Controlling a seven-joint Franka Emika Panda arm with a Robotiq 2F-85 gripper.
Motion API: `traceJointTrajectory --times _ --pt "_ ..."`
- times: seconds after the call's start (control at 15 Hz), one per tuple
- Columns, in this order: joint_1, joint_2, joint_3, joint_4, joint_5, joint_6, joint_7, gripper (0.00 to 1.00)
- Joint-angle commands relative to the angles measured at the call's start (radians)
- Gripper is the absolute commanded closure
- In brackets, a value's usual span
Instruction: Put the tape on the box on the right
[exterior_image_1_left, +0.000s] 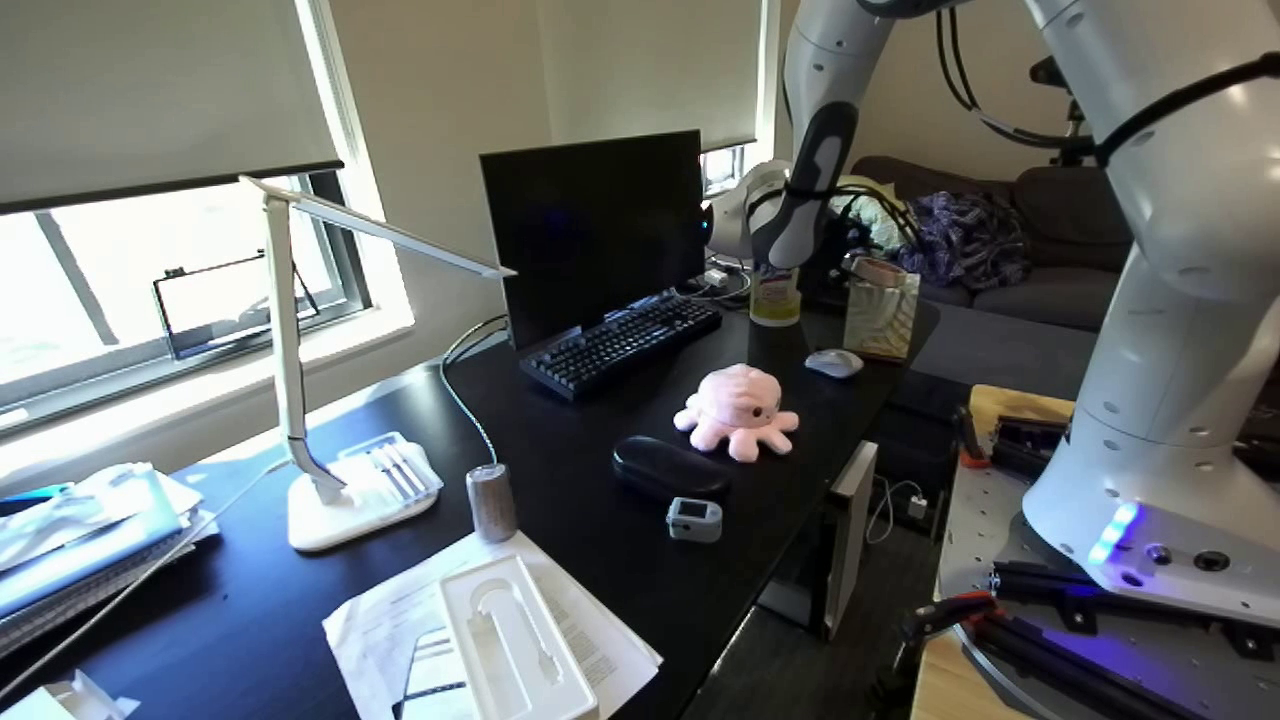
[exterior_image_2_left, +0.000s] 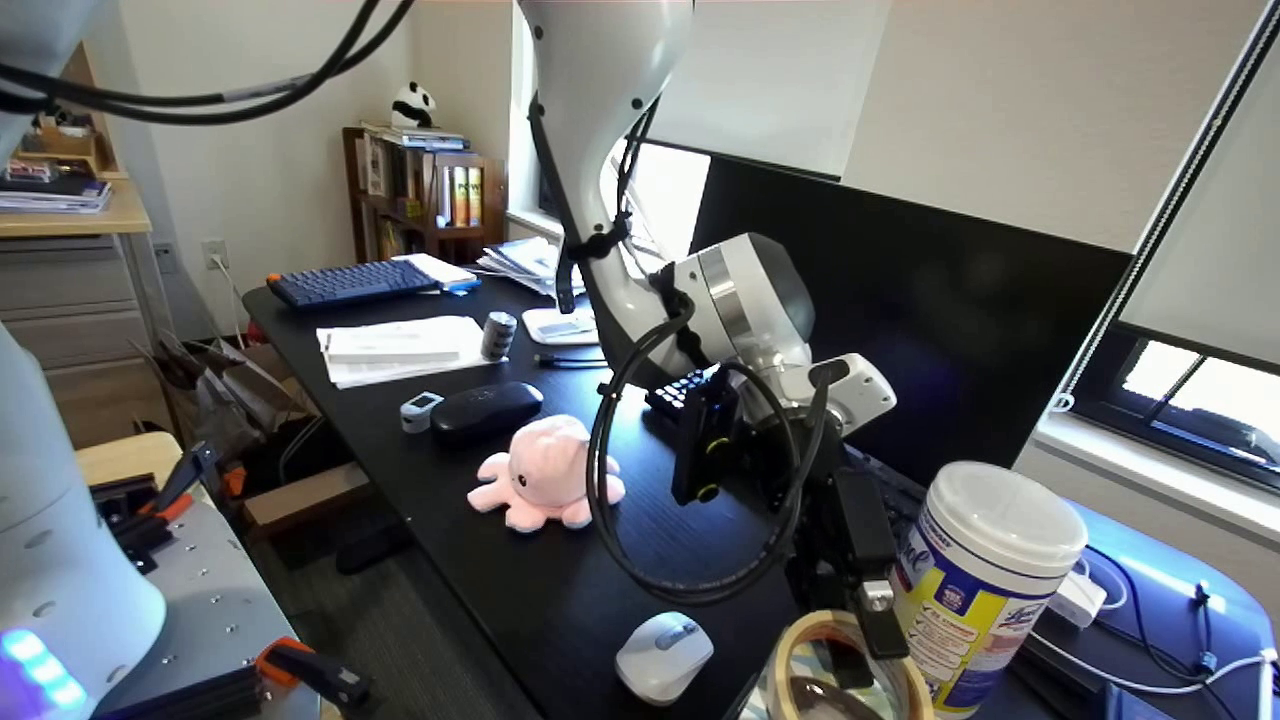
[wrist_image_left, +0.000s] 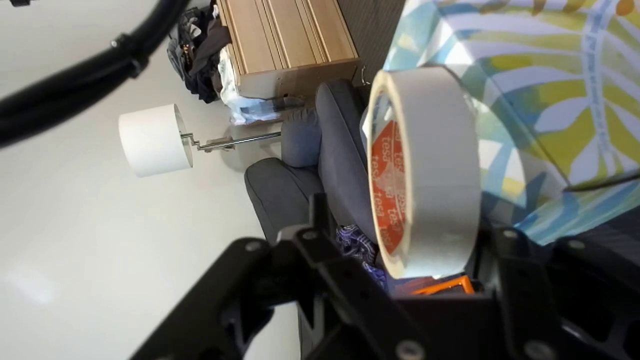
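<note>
The tape (wrist_image_left: 442, 170) is a whitish-grey roll with a cream rim and a red-printed inner core. It lies tilted on the top of the box (exterior_image_1_left: 880, 320), a tissue-style box with a leaf pattern; the tape also shows in both exterior views (exterior_image_1_left: 876, 270) (exterior_image_2_left: 795, 650). The box fills the right of the wrist view (wrist_image_left: 555, 95); in an exterior view only a sliver shows at the bottom edge. My gripper (wrist_image_left: 402, 227) is open, its fingers on either side of the tape's rim. The left finger is apart from the tape; the right fingertip is partly hidden behind it.
A wipes canister (exterior_image_2_left: 985, 580) stands close beside the gripper. A white mouse (exterior_image_1_left: 834, 363) and a pink plush octopus (exterior_image_1_left: 740, 412) lie on the desk near the box. The monitor (exterior_image_1_left: 600, 230) and keyboard (exterior_image_1_left: 620, 340) stand behind. The desk edge runs close to the box.
</note>
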Motion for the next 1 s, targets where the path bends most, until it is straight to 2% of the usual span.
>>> traceJointTrajectory --times 0.0,0.07,0.13,0.33,0.47,0.93 --pt "-0.011 -0.072 0.022 -0.042 -0.015 -0.006 0.029 0.09" --pt "-0.009 -0.084 0.022 -0.045 -0.017 -0.007 0.039 0.02" --pt "-0.009 -0.095 0.024 -0.046 -0.015 -0.008 0.039 0.01" --pt "-0.013 -0.151 0.037 -0.069 -0.003 0.013 0.053 0.00" --pt "-0.030 -0.236 0.070 -0.122 0.040 0.089 -0.006 0.00" --pt "0.068 -0.565 0.190 -0.347 0.194 0.164 -0.095 0.00"
